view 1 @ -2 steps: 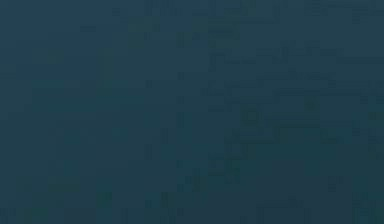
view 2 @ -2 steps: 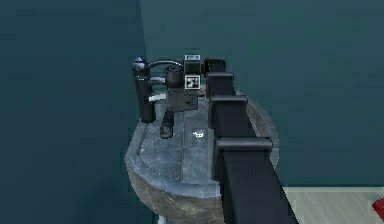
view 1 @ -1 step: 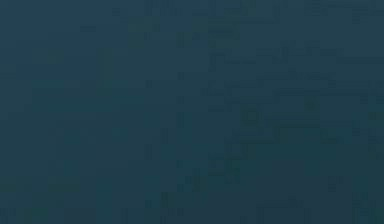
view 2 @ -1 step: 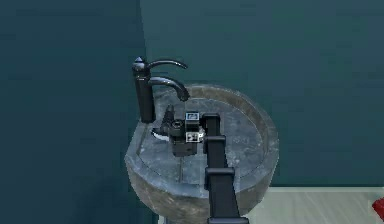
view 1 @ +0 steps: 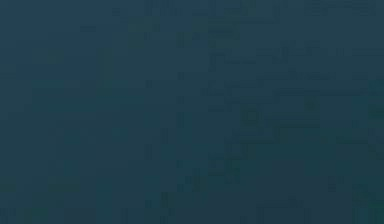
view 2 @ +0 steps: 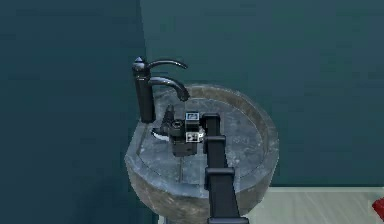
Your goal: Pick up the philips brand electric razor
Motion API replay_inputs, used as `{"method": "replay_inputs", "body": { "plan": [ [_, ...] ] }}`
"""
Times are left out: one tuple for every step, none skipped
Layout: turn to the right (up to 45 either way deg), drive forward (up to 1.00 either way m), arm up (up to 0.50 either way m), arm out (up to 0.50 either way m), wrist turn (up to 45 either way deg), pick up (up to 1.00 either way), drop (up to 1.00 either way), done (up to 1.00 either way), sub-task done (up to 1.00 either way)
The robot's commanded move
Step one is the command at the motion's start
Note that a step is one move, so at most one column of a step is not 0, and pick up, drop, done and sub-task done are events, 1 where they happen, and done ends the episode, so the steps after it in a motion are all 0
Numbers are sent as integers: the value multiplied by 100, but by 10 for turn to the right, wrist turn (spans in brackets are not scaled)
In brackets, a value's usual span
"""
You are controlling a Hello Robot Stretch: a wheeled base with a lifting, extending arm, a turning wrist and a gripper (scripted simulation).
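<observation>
In the arm side view a round grey stone basin (view 2: 255, 150) stands against a dark teal wall. My arm (view 2: 216, 165) reaches up from the bottom edge over the basin. The gripper (view 2: 170, 132) sits at the basin's left rim, just below the tall dark faucet (view 2: 143, 92). A small pale curved object (view 2: 158, 131) lies on the rim at the fingers; its shape is too small to name as the razor. I cannot tell whether the gripper holds anything.
The faucet's spout (view 2: 170, 85) curves over the basin close above the gripper. A dark teal wall (view 1: 190, 110) stands close ahead in the forward view. A strip of pale floor (view 2: 320, 205) shows at the arm side view's lower right.
</observation>
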Motion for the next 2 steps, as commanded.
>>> {"method": "replay_inputs", "body": {
  "plan": [
    [0, 0, 10, 0, 0, 0, 0, 0, 0],
    [0, 0, 0, 0, 0, 0, 0, 100, 0]
  ]
}}
